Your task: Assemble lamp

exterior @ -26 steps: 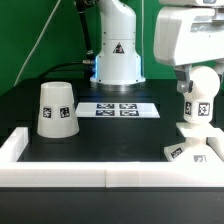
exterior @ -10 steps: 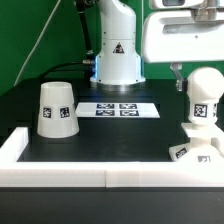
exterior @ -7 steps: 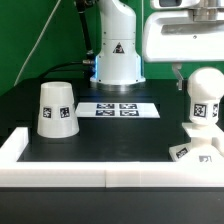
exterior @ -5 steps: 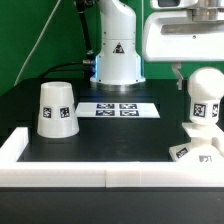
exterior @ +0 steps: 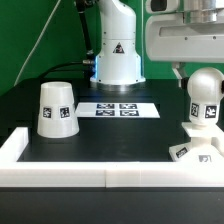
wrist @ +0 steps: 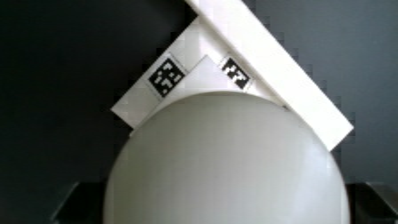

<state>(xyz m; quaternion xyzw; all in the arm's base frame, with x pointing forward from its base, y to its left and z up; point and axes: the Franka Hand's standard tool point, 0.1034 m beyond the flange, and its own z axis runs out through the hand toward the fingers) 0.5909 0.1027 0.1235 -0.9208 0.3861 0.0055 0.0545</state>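
The white rounded bulb (exterior: pixel 203 102) stands upright on the flat angular base block (exterior: pixel 195 151) at the exterior view's right, both with square tags. My gripper (exterior: pixel 200 70) hangs just above the bulb, jaws closed on it, with one dark finger (exterior: pixel 177 71) beside the bulb's top. In the wrist view the bulb (wrist: pixel 222 160) fills the picture between the two fingertips (wrist: pixel 64 203), with the base (wrist: pixel 199 62) beyond it. The tapered cup-like shade (exterior: pixel 57 108) stands mouth down at the exterior view's left, far from the gripper.
The marker board (exterior: pixel 118 109) lies flat on the black table between shade and bulb. The robot pedestal (exterior: pixel 118 55) stands at the back. A low white wall (exterior: pixel 110 176) runs along the front edge and up the left side.
The gripper, which was open, has closed on the bulb's top at the same height. The bulb stays standing on the base. The shade has not moved.
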